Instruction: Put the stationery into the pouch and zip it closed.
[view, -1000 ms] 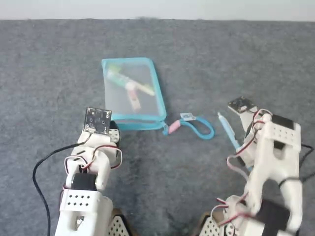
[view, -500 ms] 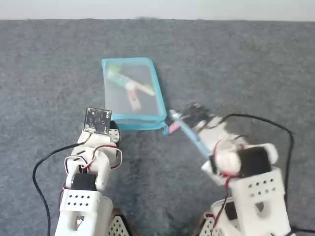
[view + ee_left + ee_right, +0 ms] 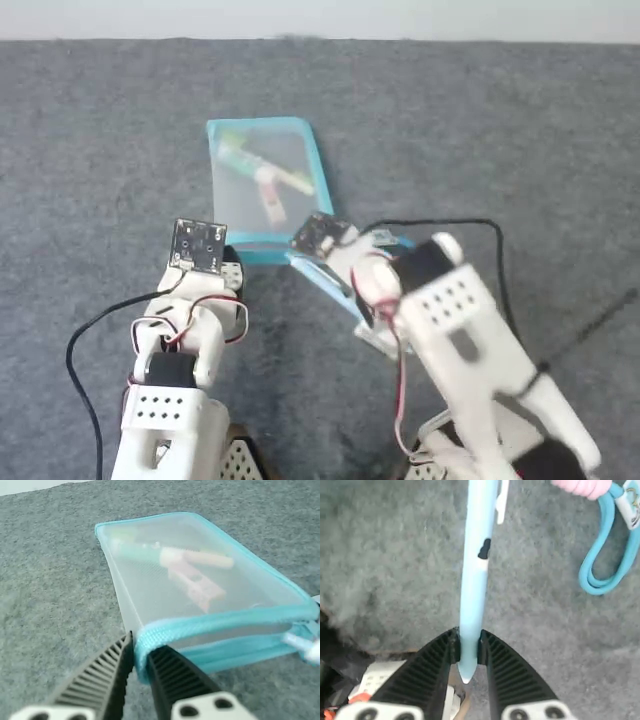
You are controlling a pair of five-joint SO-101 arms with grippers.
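At the partly hidden pouch (image 3: 265, 180), left tool (image 3: 140, 649) pinches its edge, right tool (image 3: 468, 641) grips the pen (image 3: 477, 555).

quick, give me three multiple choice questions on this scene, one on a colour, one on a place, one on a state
1. What colour is the zip edge of the translucent mesh pouch?
A teal
B red
C black

2. Where is the light blue plastic pen?
A inside the pouch
B held in the right gripper
C lying loose on the table

3. What state is the left gripper in?
A wide open
B shut on the pouch's corner
C shut on the pen

Answers: 1 A, the left wrist view shows the edge as teal. 2 B, the pen's end sits clamped in that gripper. 3 B, it pinches the zip corner.
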